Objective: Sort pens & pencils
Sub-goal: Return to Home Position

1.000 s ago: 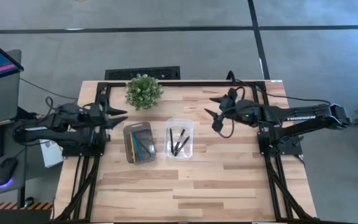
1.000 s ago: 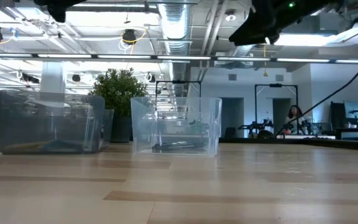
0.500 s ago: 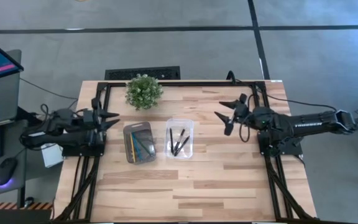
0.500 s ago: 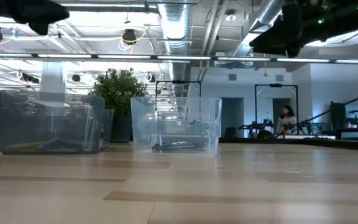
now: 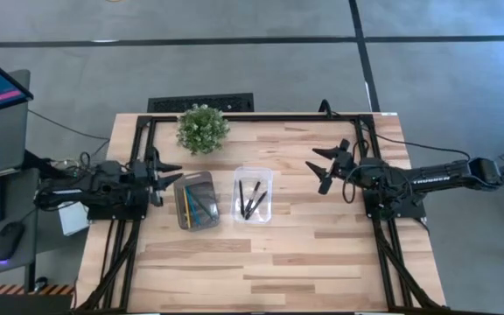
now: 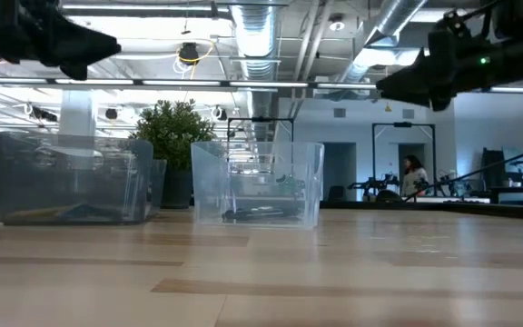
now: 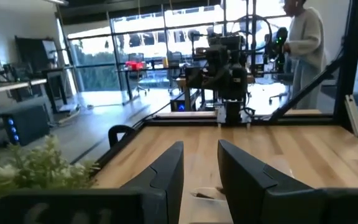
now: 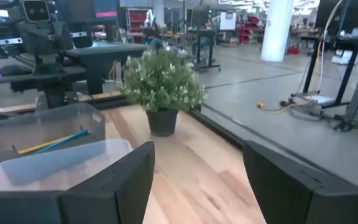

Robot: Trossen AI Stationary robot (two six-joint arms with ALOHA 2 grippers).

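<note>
A: Wooden table (image 5: 304,254), black frame on it. Arms?

B: Both are clear of the work. The left arm (image 5: 86,182) sits at the table's left edge. The left gripper (image 5: 175,173) is just beside the dark bin (image 5: 195,176), jaws apart by a narrow gap. The right arm (image 5: 427,178) reaches in from the right edge. The right gripper (image 5: 316,169) hangs above bare wood, well apart from the transparent bin (image 5: 253,171), jaws spread wide. Neither gripper holds anything.

A: Bins?

B: Side by side mid-table, with a gap between them. The dark bin is nearer the left arm, the transparent bin nearer the right. A potted plant (image 5: 202,128) stands behind the dark bin.

A: Contents?

B: The pencils (image 5: 197,206) lie in the dark bin: yellow, blue, green. The pens (image 5: 252,199), three dark ones, lie in the transparent bin.
</note>
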